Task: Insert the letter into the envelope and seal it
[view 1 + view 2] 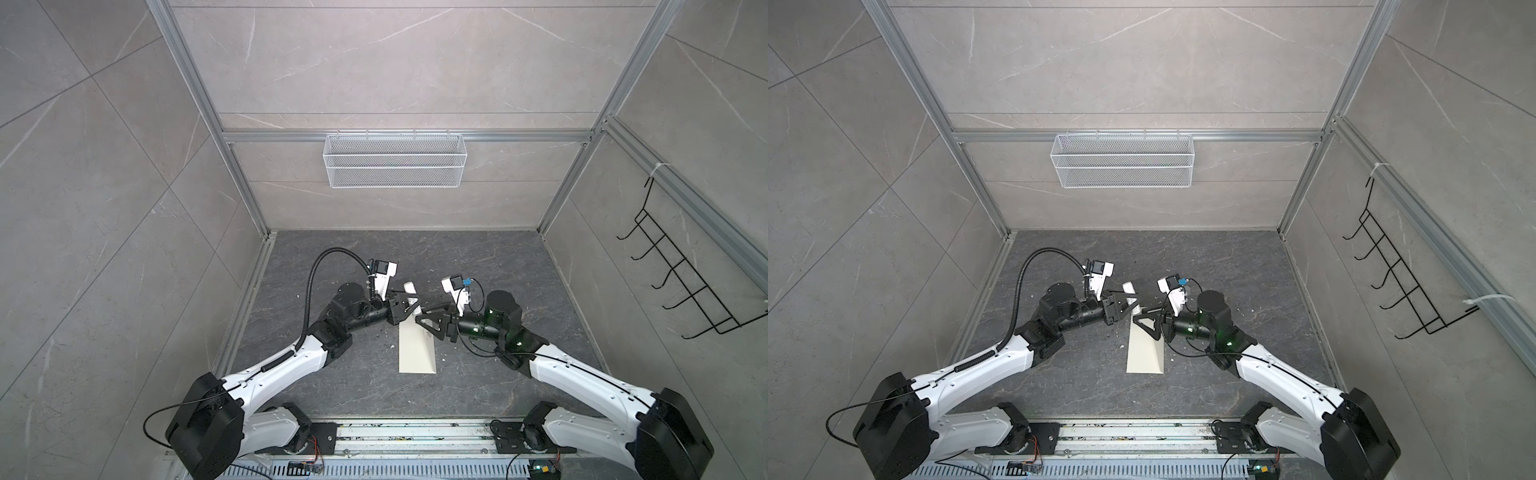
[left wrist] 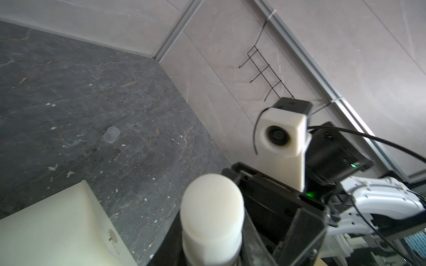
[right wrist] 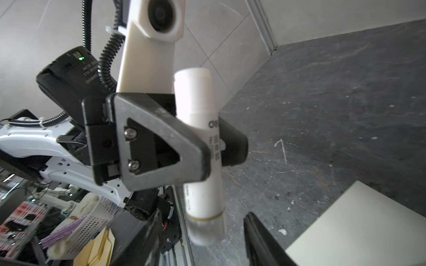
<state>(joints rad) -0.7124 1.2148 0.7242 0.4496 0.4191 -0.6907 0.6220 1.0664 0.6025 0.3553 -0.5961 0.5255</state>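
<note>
The cream-white envelope (image 1: 415, 353) (image 1: 1144, 353) lies flat mid-table, its small dark emblem (image 2: 112, 235) facing up; a corner shows in the right wrist view (image 3: 357, 225). The letter is out of view. My left gripper (image 1: 410, 306) (image 1: 1128, 305) (image 3: 207, 147) is shut on a white cylindrical tube (image 1: 409, 289) (image 2: 212, 207) (image 3: 200, 129), held above the envelope's far end. My right gripper (image 1: 420, 319) (image 1: 1138, 316) (image 3: 205, 239) is open. Its fingers (image 3: 258, 237) stand on either side of the tube's translucent end, with a gap on both sides.
A small translucent cap (image 2: 111, 134) lies on the dark stone table beyond the envelope. A white mesh basket (image 1: 395, 160) hangs on the back wall. A black wire rack (image 1: 685, 282) hangs on the right wall. Both arms nearly meet at the centre.
</note>
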